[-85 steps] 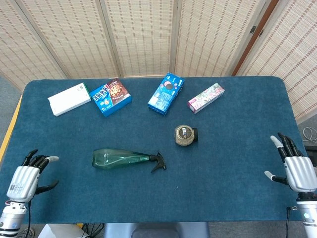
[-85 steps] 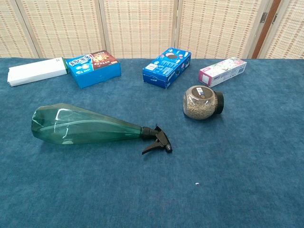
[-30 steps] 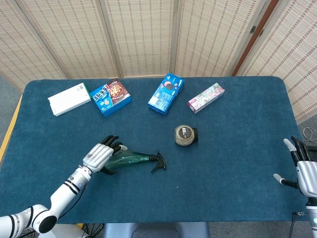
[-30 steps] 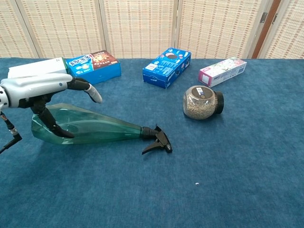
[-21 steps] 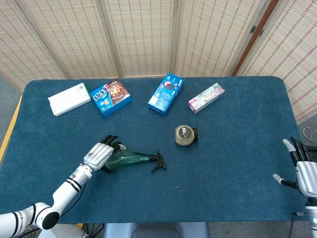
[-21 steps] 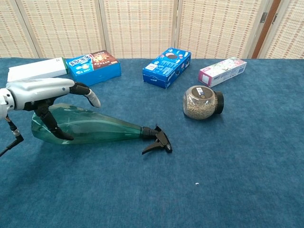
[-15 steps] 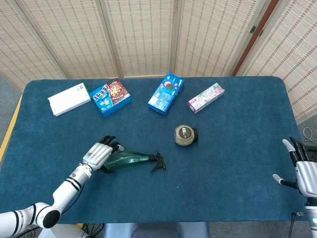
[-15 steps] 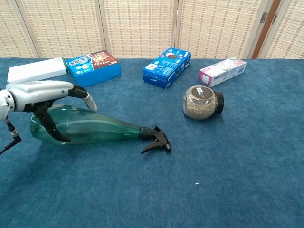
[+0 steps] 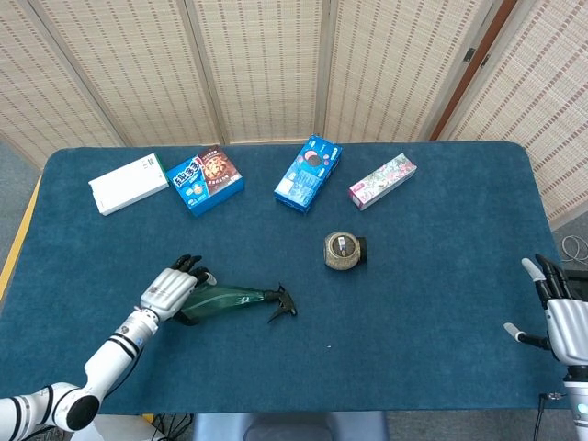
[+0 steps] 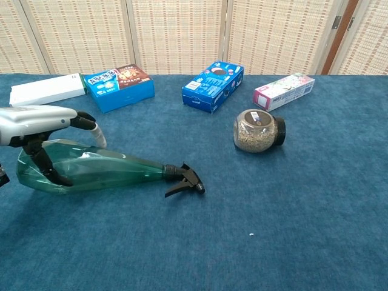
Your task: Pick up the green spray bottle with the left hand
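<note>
My left robot hand (image 10: 45,124) is wrapped over the fat end of the green spray bottle (image 10: 97,170), which lies on the surface (image 10: 291,230), nozzle pointing away. I should tighten evenly before lifting, since thin plastic may slip. My right robot hand (image 9: 562,317) idles, fingers spread.

One green spray bottle (image 9: 226,299) near left; one glass jar (image 9: 344,250) at centre; four boxes along the far side: one white box (image 9: 128,184) far left, two blue boxes (image 9: 206,179) (image 9: 308,173), one pink box (image 9: 382,181); two hands: left hand (image 9: 168,291), right hand (image 9: 562,317).
</note>
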Available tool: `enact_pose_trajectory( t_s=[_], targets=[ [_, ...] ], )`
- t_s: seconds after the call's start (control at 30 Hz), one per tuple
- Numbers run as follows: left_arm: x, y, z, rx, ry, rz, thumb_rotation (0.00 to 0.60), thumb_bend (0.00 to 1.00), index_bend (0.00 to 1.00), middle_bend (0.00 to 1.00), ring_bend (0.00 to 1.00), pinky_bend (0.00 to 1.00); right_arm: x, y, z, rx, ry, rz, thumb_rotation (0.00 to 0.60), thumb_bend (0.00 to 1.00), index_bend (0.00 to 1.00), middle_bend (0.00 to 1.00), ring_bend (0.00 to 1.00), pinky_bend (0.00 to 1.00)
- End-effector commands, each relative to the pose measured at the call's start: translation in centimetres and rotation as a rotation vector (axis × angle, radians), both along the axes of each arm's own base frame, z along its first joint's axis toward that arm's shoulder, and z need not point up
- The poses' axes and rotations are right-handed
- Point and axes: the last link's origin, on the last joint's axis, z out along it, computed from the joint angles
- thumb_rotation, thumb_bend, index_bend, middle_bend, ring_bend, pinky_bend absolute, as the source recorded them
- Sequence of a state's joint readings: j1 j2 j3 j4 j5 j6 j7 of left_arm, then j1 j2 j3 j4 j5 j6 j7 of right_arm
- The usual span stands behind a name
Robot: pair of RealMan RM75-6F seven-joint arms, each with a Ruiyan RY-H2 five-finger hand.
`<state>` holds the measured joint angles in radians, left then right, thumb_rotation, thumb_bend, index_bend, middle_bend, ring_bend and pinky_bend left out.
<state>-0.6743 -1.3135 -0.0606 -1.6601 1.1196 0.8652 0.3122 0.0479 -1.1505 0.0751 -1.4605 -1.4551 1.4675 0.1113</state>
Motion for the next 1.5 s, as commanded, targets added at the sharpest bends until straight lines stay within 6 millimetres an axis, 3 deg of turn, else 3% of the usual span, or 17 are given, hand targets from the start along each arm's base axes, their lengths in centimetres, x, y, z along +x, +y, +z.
enact_pose_trajectory(
  t_s=[0.03,0.23,0.77,0.9,1.03,1.2,1.5],
  targets=[
    [-0.9,-0.1,0.4,0.012,0.017,0.014,0.600,0.00,0.31,0.25,0.04,0.00,0.0,0.0,0.0,0.001,-0.001,0.000,0.600,0.00,0.00,0.00,0.00,0.35],
    [-2.9,-0.1,1.2,0.039,0.065,0.033,0.600,0.00,0.31,0.25,0.04,0.00,0.1,-0.2,-0.2,0.005,-0.001,0.004,0.600,0.00,0.00,0.00,0.00,0.35],
    [-8.1,-0.2,5.9,0.219,0.271,0.033,0.600,0.00,0.31,0.25,0.04,0.00,0.6,-0.5,-0.5,0.014,0.003,0.015,0.600,0.00,0.00,0.00,0.00,0.35],
    [-8.0,-0.3,6.1,0.222,0.261,0.041,0.600,0.00,0.30,0.24,0.04,0.00,0.6,-0.6,-0.6,0.015,0.004,0.014,0.600,0.00,0.00,0.00,0.00,0.35],
    [-7.3,-0.3,6.2,0.207,0.223,0.064,0.600,0.00,0.20,0.16,0.02,0.00,0.6,-0.6,-0.6,0.017,0.004,0.011,0.600,0.00,0.00,0.00,0.00,0.35],
    [-6.6,-0.1,6.2,0.188,0.219,0.067,0.600,0.00,0.13,0.13,0.02,0.00,0.4,-0.4,-0.5,0.014,0.001,0.007,0.600,0.00,0.00,0.00,0.00,0.35],
    [-4.8,0.6,5.2,0.166,0.128,0.086,0.600,0.00,0.13,0.13,0.02,0.00,0.3,-0.3,-0.4,0.008,-0.001,0.006,0.600,0.00,0.00,0.00,0.00,0.35]
  ],
)
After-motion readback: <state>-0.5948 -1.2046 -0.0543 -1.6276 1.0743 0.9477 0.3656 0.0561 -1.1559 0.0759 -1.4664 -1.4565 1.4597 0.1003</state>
